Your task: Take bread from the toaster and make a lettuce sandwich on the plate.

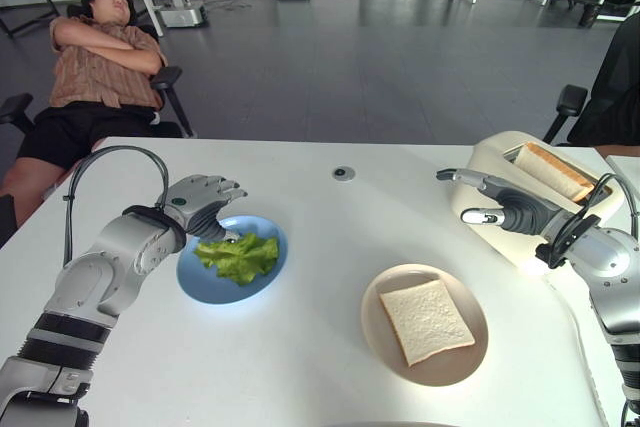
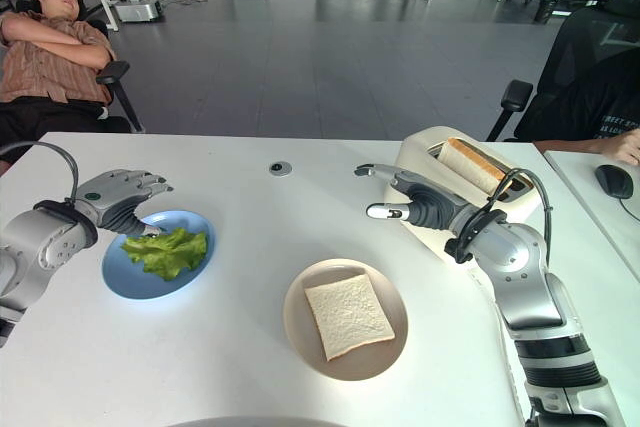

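**Left robot hand (image 1: pixel 200 202) on the green lettuce leaves (image 1: pixel 240 255), right robot hand (image 1: pixel 515 209) by the cream toaster (image 1: pixel 490 152)**

My left robot hand sits over the left rim of the round blue dish (image 1: pixel 200 287) and touches the lettuce lying in it. It does not have hold of any leaf. My right robot hand is spread open and empty, just in front of the toaster. A browned bread slice (image 1: pixel 550 172) stands up from the toaster's slot. A white bread slice (image 1: pixel 427 320) lies flat on the round tan plate (image 1: pixel 440 372), near the middle of the white surface (image 1: pixel 320 217).

Both head views look forward and down from close above the white flat-topped bench (image 1: pixel 320 232), side by side, sharing nearly all of it and the grey floor (image 1: pixel 400 67) beyond.
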`<state>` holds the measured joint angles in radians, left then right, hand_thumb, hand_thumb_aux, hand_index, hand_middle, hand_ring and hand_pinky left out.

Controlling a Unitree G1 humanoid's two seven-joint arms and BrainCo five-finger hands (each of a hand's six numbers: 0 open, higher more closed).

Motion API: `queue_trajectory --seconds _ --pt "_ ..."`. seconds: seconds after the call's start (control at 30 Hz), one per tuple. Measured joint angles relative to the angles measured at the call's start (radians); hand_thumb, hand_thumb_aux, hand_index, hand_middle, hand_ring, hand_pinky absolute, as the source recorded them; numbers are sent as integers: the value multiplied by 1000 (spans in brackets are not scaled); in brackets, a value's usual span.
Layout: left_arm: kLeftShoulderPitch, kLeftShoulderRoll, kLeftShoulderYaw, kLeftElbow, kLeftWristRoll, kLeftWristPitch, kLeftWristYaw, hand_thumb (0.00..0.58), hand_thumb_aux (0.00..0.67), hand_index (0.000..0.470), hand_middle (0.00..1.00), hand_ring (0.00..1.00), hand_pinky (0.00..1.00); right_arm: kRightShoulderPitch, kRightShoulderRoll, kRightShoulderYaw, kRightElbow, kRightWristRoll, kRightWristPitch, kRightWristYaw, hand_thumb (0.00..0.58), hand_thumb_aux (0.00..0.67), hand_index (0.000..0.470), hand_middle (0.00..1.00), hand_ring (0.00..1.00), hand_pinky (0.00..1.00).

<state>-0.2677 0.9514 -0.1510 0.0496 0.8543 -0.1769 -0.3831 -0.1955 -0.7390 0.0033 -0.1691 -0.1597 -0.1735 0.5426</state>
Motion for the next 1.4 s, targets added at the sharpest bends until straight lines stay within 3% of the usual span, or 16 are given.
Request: queue_trajectory --seconds 0.47,0.5,0.53,0.7,1.1,1.23,1.4 --pt "-14 -4 -132 214 86 -60 89 0 0 0 0 0 0 1 0 -1 -2 0 1 -2 0 0 0 0 0 0" --pt "-19 -7 -148 233 94 -64 100 447 349 245 0 0 0 1 0 -1 -3 0 1 -2 0 0 0 0 0 0" --pt "-25 -13 -158 255 105 -74 117 580 670 470 0 0 0 1 0 -2 -4 0 1 -1 0 0 0 0 0 0" --pt "-84 -42 -206 347 114 -171 218 580 670 470 0 0 0 6 0 -2 -10 0 6 -1 0 0 0 0 0 0" --pt "-123 -43 -206 317 120 -250 405 580 670 470 0 0 0 10 0 -2 -10 -17 8 -6 0 0 0 0 0 0" --pt "-128 -20 -159 240 83 -282 408 580 670 470 0 0 0 10 0 -2 -6 -18 8 -11 0 0 0 0 0 0" --pt "-126 -7 -108 106 -97 -353 315 580 670 470 0 0 0 9 0 -3 -2 -18 7 -15 0 0 0 0 0 0"
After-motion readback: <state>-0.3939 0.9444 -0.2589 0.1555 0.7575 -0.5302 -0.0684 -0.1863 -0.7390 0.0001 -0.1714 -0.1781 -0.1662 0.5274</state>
